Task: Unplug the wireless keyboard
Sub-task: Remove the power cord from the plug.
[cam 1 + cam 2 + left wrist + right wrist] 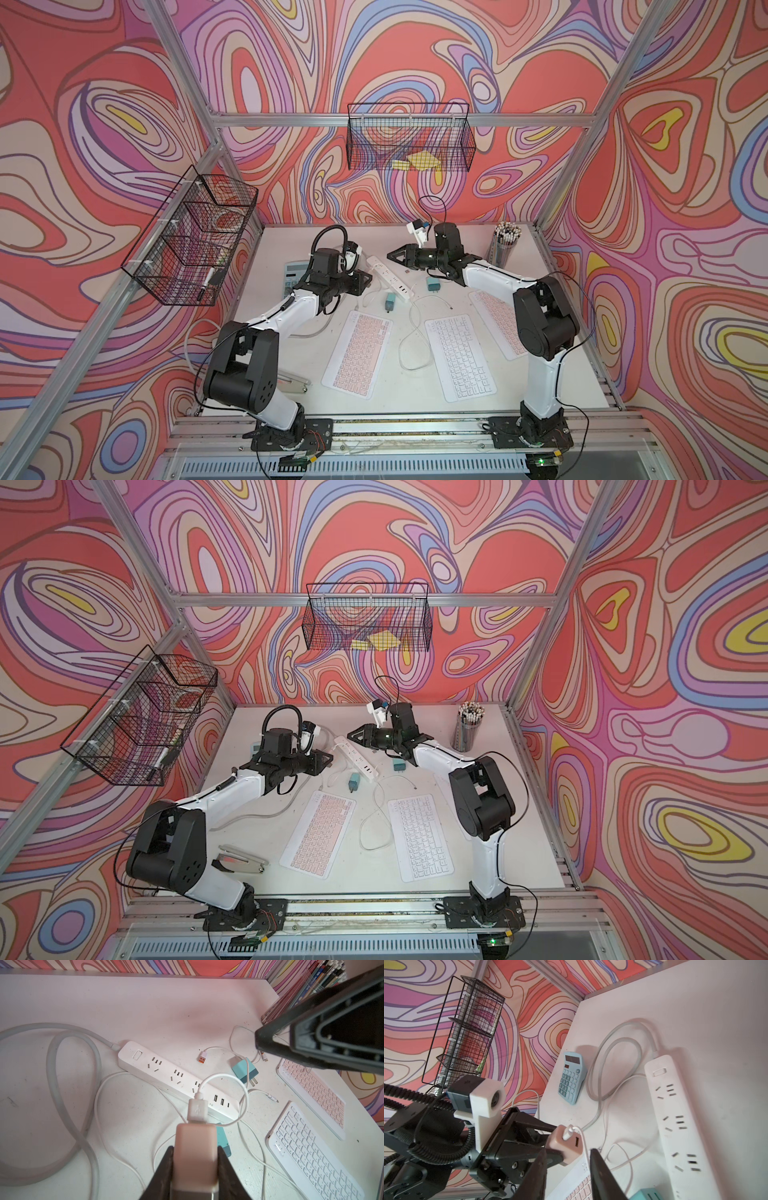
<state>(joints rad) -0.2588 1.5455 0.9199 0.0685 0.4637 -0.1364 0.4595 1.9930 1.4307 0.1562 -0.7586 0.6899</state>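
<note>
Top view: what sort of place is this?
Probably a staged robot test cell, not an office: aluminium frame, swirl-patterned backdrop walls, and desk props like a power strip and pencil cup on a white table.

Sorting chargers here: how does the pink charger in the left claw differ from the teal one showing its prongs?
The pink charger is gripped in the left claw, white cable plugged in; the teal charger lies on the table. The pink charger's shell is pale pink, the teal charger's blue-green. Both are small blocks.
</note>
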